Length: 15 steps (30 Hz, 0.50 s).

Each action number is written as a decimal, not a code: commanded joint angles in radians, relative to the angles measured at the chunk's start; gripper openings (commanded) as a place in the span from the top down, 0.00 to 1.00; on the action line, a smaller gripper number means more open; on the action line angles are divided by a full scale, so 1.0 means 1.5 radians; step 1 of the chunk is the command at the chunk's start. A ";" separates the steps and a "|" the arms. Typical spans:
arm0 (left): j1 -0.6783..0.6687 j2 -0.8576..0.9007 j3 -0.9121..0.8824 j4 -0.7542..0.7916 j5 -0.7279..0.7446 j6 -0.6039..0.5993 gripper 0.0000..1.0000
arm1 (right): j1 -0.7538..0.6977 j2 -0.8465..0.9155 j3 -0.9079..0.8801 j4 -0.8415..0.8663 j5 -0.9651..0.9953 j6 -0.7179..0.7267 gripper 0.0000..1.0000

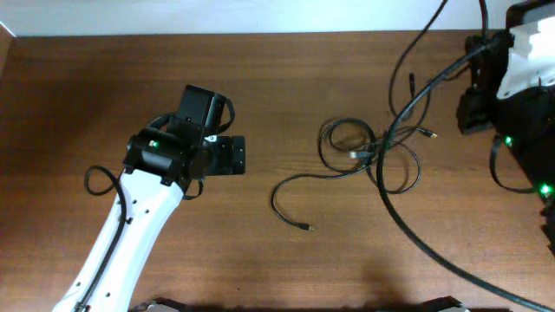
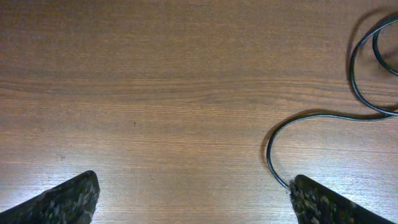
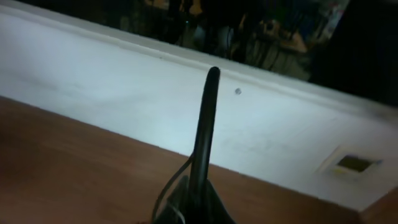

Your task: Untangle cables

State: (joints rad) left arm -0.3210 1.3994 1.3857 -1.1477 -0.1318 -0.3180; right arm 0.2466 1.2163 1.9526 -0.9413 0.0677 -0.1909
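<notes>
The cables [image 1: 368,152] lie in a tangled pile of thin black loops right of the table's centre. One strand runs out left and ends in a small plug [image 1: 308,227]. My left gripper [image 1: 230,156] sits left of the pile, open and empty. In the left wrist view its fingers [image 2: 193,199] are spread wide, and a curved cable strand [image 2: 311,115] ends beside the right fingertip. My right gripper [image 1: 479,48] is raised at the far right and faces the wall. Its jaws [image 3: 199,193] are shut around a black cable end [image 3: 208,118] that sticks up, with a thin strand [image 3: 166,186] beside it.
A thick black arm wire [image 1: 408,221] sweeps from the right arm across the pile towards the front right edge. A white wall [image 3: 93,93] runs along the table's far edge. Bare wooden tabletop [image 2: 155,93] lies under the left gripper.
</notes>
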 commanded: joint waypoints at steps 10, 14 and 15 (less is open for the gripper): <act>0.002 -0.011 0.002 0.001 -0.005 -0.007 0.01 | -0.008 0.004 0.012 0.012 0.522 0.013 0.96; 0.002 -0.011 0.002 0.001 -0.005 -0.007 0.01 | -0.102 0.004 0.012 0.018 0.521 0.025 0.96; 0.002 -0.011 0.002 0.001 -0.005 -0.007 0.01 | -0.140 0.005 0.012 0.018 0.517 0.041 0.96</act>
State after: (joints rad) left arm -0.3210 1.3994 1.3857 -1.1477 -0.1318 -0.3180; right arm 0.1268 1.2259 1.9526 -0.9245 0.8024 -0.1780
